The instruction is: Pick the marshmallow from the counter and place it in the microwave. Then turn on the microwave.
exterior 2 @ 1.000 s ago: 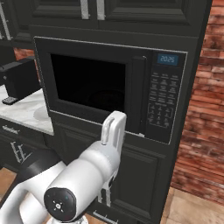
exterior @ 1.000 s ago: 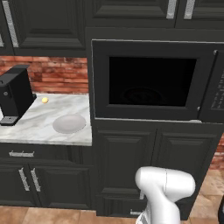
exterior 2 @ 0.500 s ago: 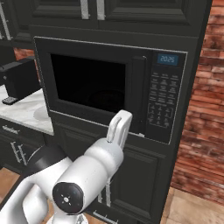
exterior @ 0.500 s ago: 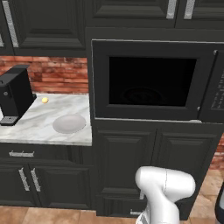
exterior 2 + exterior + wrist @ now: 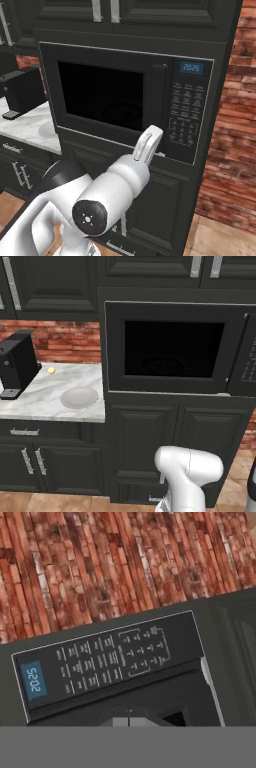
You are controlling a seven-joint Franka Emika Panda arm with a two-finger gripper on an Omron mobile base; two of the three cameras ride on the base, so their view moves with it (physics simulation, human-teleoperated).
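Observation:
The microwave (image 5: 170,346) is built into the dark cabinet wall, and its dark glass door (image 5: 102,95) is closed. Its keypad (image 5: 186,112) and lit blue display (image 5: 191,67) sit on the right side. In the hand view the keypad (image 5: 112,659) and display (image 5: 34,679) appear rolled over, close ahead, with brick wall beyond. My gripper (image 5: 129,718) is shut and empty, low in front of the keypad. A white arm link (image 5: 148,144) rises just below the door's right corner. The marshmallow is out of view. The white marble counter (image 5: 45,406) lies to the left.
A round grey plate (image 5: 79,397), a small yellow ball (image 5: 51,370) and a black coffee machine (image 5: 17,363) stand on the counter. Dark cabinets with silver handles (image 5: 31,461) run below. A brick wall (image 5: 230,125) stands right of the microwave.
In the right base view the white arm link has swung right and slightly up, closer to the keypad. The microwave door stays closed and the counter things have not moved.

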